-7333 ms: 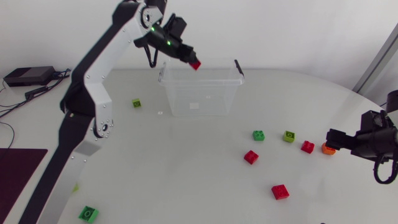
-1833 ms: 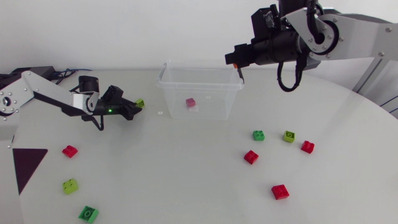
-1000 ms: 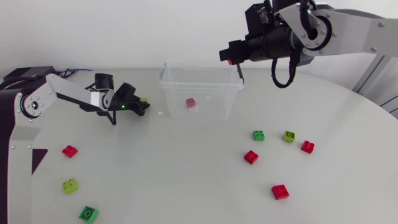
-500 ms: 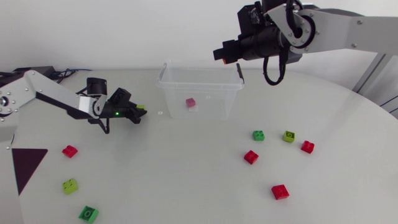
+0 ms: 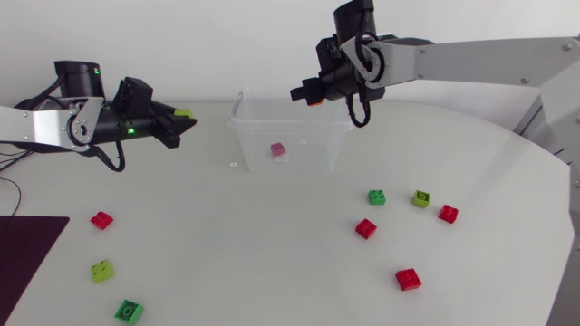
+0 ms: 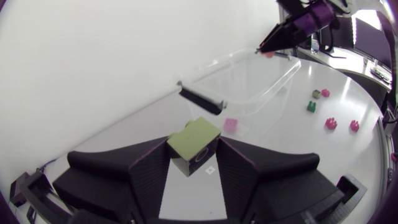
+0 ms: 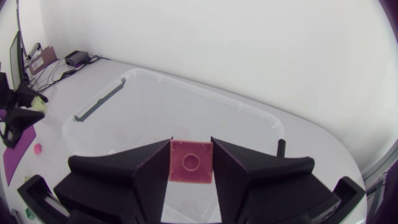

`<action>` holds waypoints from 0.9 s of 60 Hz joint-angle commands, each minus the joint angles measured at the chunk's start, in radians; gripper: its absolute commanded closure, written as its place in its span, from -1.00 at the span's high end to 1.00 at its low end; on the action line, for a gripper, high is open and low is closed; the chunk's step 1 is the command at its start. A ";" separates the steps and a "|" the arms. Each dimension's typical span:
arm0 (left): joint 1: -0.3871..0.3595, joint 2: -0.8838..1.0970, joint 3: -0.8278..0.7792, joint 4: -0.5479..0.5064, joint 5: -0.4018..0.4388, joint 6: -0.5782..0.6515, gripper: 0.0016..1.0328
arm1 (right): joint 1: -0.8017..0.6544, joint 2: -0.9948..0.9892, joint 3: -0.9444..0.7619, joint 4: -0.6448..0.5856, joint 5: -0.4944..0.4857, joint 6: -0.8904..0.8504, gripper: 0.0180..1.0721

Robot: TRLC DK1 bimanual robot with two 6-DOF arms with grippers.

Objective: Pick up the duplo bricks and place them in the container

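Note:
The clear plastic container point(image 5: 292, 138) stands at the back middle with a pink brick point(image 5: 277, 148) inside. My left gripper point(image 5: 181, 119) hangs in the air left of it, shut on a lime-green brick point(image 5: 185, 113); that brick point(image 6: 194, 144) sits between the fingers in the left wrist view. My right gripper point(image 5: 311, 95) hovers over the container's back rim, shut on an orange-red brick point(image 5: 315, 101). In the right wrist view this brick point(image 7: 191, 161) is clamped above the open container point(image 7: 186, 87).
Loose bricks lie at the right: green point(image 5: 376, 196), lime point(image 5: 421, 197), and red ones point(image 5: 448, 214), point(image 5: 365, 228), point(image 5: 408, 279). At the left front lie a red point(image 5: 101, 219), a lime point(image 5: 102, 270) and a green brick point(image 5: 128, 311).
My left gripper has risen off the table with the lime-green brick. My right gripper has shifted left along the container's back rim, still holding its brick.

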 commanded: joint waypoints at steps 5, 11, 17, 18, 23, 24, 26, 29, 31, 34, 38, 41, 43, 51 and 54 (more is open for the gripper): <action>-0.067 -0.112 -0.019 -0.025 0.013 -0.082 -0.41 | -0.019 0.090 0.101 -0.048 0.031 0.009 0.24; -0.110 -0.120 0.028 -0.059 0.009 -0.110 -0.41 | -0.022 0.088 0.106 -0.061 0.052 0.011 0.68; -0.149 -0.115 0.064 -0.068 -0.019 -0.138 -0.41 | -0.025 0.051 0.077 -0.059 0.054 0.014 0.74; -0.166 -0.112 0.073 -0.067 -0.036 -0.148 -0.41 | -0.027 0.031 0.057 -0.056 0.054 0.015 0.75; -0.201 -0.096 0.094 -0.060 -0.069 -0.158 -0.41 | -0.028 -0.033 -0.011 -0.039 0.062 0.012 0.77; -0.221 -0.083 0.105 -0.056 -0.088 -0.158 -0.41 | -0.028 -0.047 -0.023 -0.036 0.062 0.012 0.77; -0.238 -0.057 0.125 -0.054 -0.102 -0.158 -0.41 | -0.031 -0.078 -0.051 -0.033 0.062 0.012 0.77; -0.255 -0.020 0.160 -0.056 -0.125 -0.161 -0.41 | -0.038 -0.119 -0.095 -0.027 0.062 0.012 0.78; -0.268 0.010 0.189 -0.060 -0.134 -0.162 -0.41 | -0.041 -0.154 -0.133 -0.022 0.062 0.011 0.79; -0.279 0.056 0.234 -0.060 -0.158 -0.167 -0.41 | -0.047 -0.203 -0.192 -0.018 0.062 0.011 0.79; -0.299 0.116 0.298 -0.068 -0.180 -0.176 -0.41 | -0.054 -0.271 -0.273 0.004 0.060 0.009 0.79; -0.307 0.164 0.357 -0.082 -0.192 -0.182 -0.41 | -0.058 -0.314 -0.324 0.005 0.058 0.009 0.79; -0.319 0.193 0.392 -0.088 -0.206 -0.182 -0.40 | -0.061 -0.346 -0.359 0.005 0.058 0.009 0.80; -0.353 0.316 0.541 -0.126 -0.264 -0.188 -0.36 | -0.064 -0.481 -0.518 0.021 0.055 0.000 0.80; -0.356 0.351 0.587 -0.148 -0.277 -0.207 -0.26 | -0.065 -0.521 -0.567 0.030 0.055 -0.008 0.80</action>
